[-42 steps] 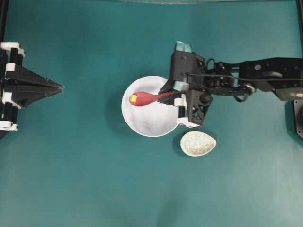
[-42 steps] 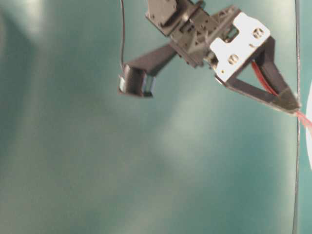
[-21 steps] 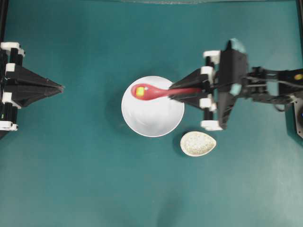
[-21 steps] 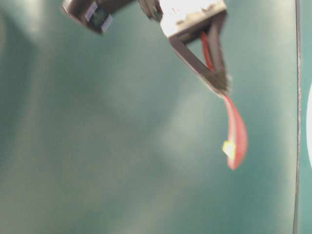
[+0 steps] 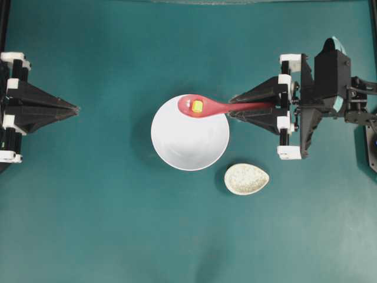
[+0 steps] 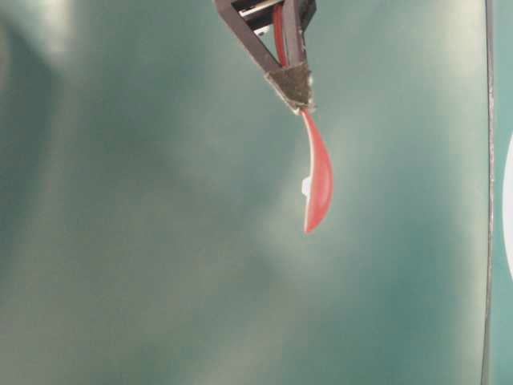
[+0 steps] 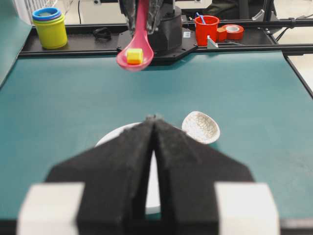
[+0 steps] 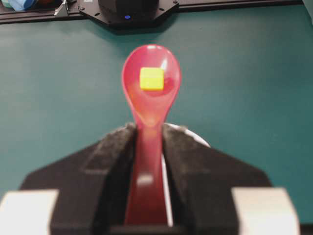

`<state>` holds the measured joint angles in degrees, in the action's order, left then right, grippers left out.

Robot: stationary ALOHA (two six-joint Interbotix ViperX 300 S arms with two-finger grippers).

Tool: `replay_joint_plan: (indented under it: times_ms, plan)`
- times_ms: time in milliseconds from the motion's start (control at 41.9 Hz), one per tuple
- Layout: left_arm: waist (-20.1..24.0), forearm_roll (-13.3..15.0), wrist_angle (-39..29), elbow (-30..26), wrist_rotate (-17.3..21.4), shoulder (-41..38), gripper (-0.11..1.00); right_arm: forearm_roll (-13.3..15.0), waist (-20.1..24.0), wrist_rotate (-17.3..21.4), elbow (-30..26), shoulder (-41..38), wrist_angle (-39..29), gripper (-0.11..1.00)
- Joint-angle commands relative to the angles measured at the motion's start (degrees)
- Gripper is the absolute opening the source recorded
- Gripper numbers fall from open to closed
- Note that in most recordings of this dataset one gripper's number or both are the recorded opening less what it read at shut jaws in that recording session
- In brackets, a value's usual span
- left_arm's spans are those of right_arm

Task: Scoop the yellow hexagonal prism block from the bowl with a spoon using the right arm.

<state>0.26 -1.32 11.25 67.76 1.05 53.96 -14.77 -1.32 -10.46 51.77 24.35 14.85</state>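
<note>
The left gripper [image 5: 75,109] rests at the table's left edge, its 2 fingers pressed together on nothing. The white bowl [image 5: 189,147] sits mid-table. Over its upper rim hangs the pink-red spoon [image 5: 206,107], the yellow hexagonal prism block [image 5: 197,106] in its scoop (lifted clear). The right gripper [image 5: 231,107] clamps the handle. A speckled spoon rest [image 5: 246,179] lies just beside the bowl.

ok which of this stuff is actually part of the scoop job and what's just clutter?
Job:
- spoon, held by right gripper
- yellow block, in the scoop
- white bowl

Clutter:
- speckled spoon rest
- left gripper, parked, shut
- yellow-blue cups, red cup, tape roll
</note>
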Motion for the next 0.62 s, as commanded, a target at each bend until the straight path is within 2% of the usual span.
replay_joint_plan:
  times_ms: [0,597]
  plan:
    - [0.2,-0.2,0.4,-0.7,-0.1,-0.4,0.00,0.3,0.2,-0.1,-1.0,0.7,0.6,0.25]
    - [0.2,0.0,1.1,-0.7,-0.3,-0.8,0.00,0.5,0.2,0.1,-1.2,0.7,1.1,0.25]
